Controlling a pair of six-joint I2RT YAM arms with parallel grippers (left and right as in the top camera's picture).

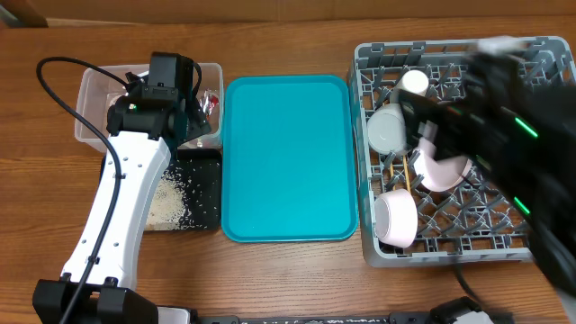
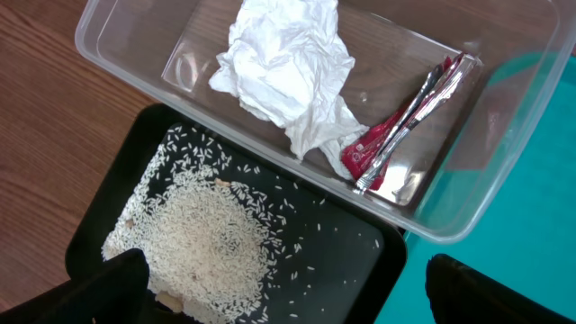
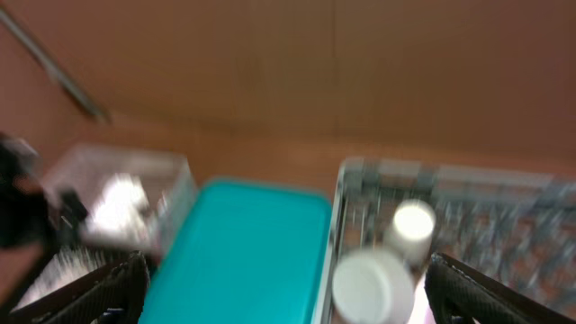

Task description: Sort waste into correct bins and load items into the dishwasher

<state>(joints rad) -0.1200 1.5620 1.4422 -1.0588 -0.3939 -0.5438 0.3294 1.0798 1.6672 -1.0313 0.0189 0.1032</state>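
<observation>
Crumpled white paper tissue (image 2: 288,67) and red crinkled wrapper (image 2: 396,135) are seen in the clear plastic tub (image 2: 135,40), far left, with white rice grains (image 2: 207,238) in the black tray (image 2: 351,270) nearer. White bowls (image 1: 396,219) are racked, right, in the grey dish rack (image 1: 432,255). Left fingers (image 2: 99,292) and right fingers (image 3: 486,297) are spread, empty: the task is judged nearly done.

The left arm (image 1: 117,207) stood up from its base at the near left, its white link slanting toward the far side. Its black wrist (image 1: 171,76) was bent over so that the left gripper (image 2: 283,279) pointed down. Its fingers (image 2: 112,283) were spread wide, with nothing between them. The right arm (image 1: 504,108) extended from the near right across the right side — a black, motion-blurred shape. The right gripper (image 3: 288,292) was likewise spread wide and empty, angled toward the far side rather than straight down.
</observation>
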